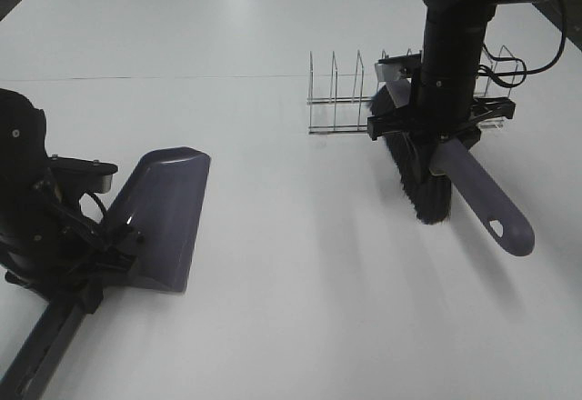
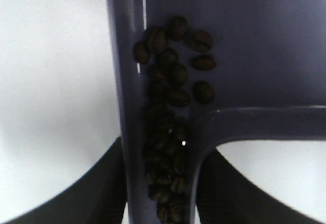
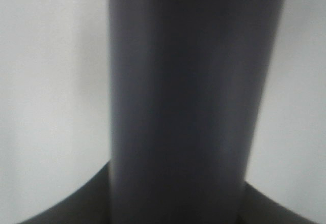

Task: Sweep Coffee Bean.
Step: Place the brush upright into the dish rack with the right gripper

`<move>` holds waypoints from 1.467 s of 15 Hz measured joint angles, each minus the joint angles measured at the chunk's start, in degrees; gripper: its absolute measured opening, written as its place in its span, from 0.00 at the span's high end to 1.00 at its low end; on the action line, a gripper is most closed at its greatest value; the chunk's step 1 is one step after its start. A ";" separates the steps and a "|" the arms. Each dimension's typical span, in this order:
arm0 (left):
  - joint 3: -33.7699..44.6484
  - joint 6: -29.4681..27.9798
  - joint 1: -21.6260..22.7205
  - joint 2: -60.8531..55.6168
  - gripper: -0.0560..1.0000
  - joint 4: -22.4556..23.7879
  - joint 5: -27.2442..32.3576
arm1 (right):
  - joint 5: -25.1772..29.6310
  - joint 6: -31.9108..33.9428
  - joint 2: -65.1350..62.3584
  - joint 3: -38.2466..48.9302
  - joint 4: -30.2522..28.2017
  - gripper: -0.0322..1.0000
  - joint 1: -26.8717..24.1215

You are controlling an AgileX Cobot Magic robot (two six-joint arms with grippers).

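My left gripper (image 1: 95, 268) is shut on the handle of a grey-purple dustpan (image 1: 164, 218) that lies on the white table at the left. In the left wrist view the coffee beans (image 2: 170, 127) lie inside the dustpan (image 2: 244, 46), piled along its rear wall and down into the handle channel. No beans show on the table in the exterior high view. My right gripper (image 1: 435, 132) is shut on the grey handle of a brush (image 1: 482, 200). Its black bristles (image 1: 420, 186) hang just above the table at the right. The right wrist view shows only the blurred handle (image 3: 183, 102).
A wire rack (image 1: 350, 100) stands on the table behind the brush, partly hidden by the right arm. The white table (image 1: 300, 282) spreads between dustpan and brush. A faint seam runs across it at the back.
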 joint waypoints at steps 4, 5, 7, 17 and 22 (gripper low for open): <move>0.00 0.00 0.00 0.00 0.64 -0.06 0.17 | -0.52 -0.46 0.11 -0.17 0.69 0.66 -1.32; 0.00 0.00 0.00 0.00 0.64 -0.06 0.17 | -0.46 -0.46 0.46 -0.69 0.92 0.66 -1.32; 0.00 0.00 0.00 0.00 0.64 -0.11 0.29 | -0.52 -0.46 2.81 -5.27 0.92 0.66 -1.32; 0.00 0.00 0.00 0.00 0.64 -1.03 3.21 | -0.46 -0.06 10.54 -21.26 6.36 0.66 -3.38; 0.00 0.00 0.00 0.00 0.64 -1.15 3.55 | -0.57 -0.06 10.54 -21.54 6.99 0.66 -3.38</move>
